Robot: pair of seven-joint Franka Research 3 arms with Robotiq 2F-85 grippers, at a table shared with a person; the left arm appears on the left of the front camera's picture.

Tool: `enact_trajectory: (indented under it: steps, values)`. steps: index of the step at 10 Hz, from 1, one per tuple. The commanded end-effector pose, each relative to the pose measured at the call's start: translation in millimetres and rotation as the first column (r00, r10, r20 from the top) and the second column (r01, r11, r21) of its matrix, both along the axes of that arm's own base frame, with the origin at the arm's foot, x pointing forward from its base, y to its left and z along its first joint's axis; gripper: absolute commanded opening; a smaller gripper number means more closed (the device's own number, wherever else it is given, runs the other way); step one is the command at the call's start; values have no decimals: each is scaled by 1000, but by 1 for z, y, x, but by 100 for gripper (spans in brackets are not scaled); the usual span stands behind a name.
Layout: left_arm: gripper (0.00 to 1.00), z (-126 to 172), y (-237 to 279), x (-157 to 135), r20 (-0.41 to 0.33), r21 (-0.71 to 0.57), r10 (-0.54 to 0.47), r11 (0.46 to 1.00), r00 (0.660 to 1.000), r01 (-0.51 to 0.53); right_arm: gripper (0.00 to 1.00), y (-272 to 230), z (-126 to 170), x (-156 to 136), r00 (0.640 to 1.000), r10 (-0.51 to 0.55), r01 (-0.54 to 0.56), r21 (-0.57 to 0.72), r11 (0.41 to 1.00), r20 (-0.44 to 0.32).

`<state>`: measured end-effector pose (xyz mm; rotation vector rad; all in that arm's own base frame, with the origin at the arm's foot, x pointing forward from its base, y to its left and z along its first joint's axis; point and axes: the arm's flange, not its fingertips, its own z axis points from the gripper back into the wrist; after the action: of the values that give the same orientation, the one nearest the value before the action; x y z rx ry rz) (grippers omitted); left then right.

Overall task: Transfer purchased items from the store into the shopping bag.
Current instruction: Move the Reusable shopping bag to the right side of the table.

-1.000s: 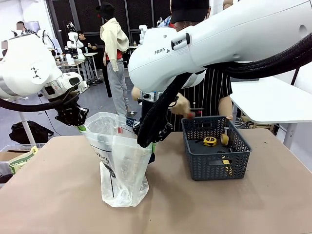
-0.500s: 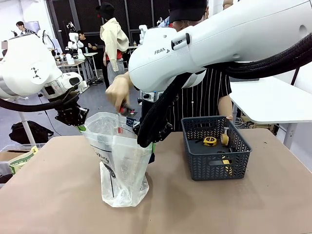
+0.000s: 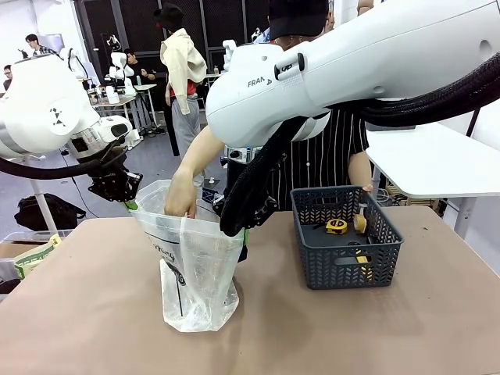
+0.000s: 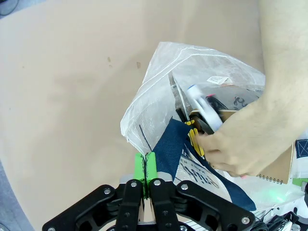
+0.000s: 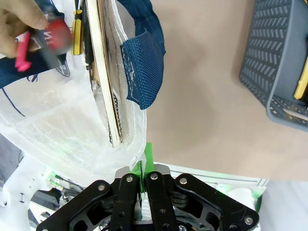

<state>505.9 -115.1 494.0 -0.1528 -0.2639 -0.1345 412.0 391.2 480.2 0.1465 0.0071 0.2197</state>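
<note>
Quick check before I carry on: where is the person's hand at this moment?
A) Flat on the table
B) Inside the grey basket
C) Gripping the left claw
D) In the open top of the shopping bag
D: in the front view the person's hand is lowered into the open mouth of the shopping bag, well apart from the grey basket on the robot's right.

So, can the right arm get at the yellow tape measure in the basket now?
Probably not: the right claw is shut on the rim of the shopping bag, so it is busy. The tape measure itself lies uncovered in the basket.
</note>
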Motion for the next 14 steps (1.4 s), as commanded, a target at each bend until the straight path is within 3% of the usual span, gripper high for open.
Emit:
enact_trajectory:
  steps: [1, 14]
  values:
    - [0, -1, 3, -4, 12, -6, 8, 1000, 1000, -8, 0, -5, -1, -3, 1000, 7, -7, 13, 1000, -3]
    - [0, -1, 3, -4, 12, -6, 8, 1000, 1000, -8, 0, -5, -1, -3, 1000, 7, -7, 13, 1000, -3]
